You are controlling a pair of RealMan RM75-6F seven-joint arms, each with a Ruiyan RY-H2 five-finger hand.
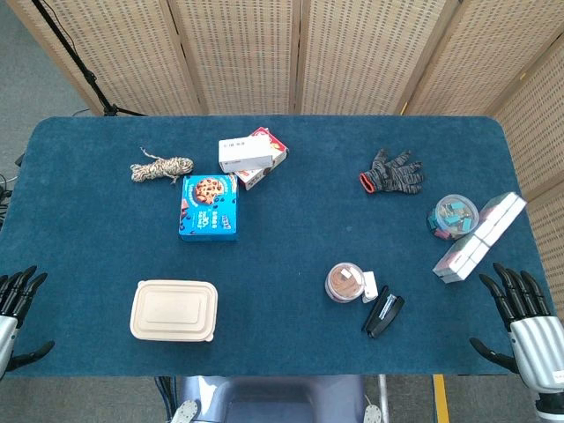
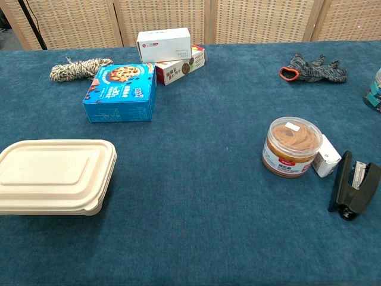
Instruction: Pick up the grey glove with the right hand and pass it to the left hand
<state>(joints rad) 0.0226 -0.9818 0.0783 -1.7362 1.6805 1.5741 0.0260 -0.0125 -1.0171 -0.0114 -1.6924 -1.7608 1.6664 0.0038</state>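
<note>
The grey glove with an orange cuff lies flat on the blue table at the far right; the chest view shows the glove at the upper right. My right hand sits at the table's near right edge, fingers spread, holding nothing, well short of the glove. My left hand rests at the near left edge, fingers apart and empty. Neither hand appears in the chest view.
Near the right hand lie a pink-white box, a clear tub of clips, a black stapler and a round jar. On the left are a beige lunch box, a blue cookie box, stacked boxes and a rope bundle.
</note>
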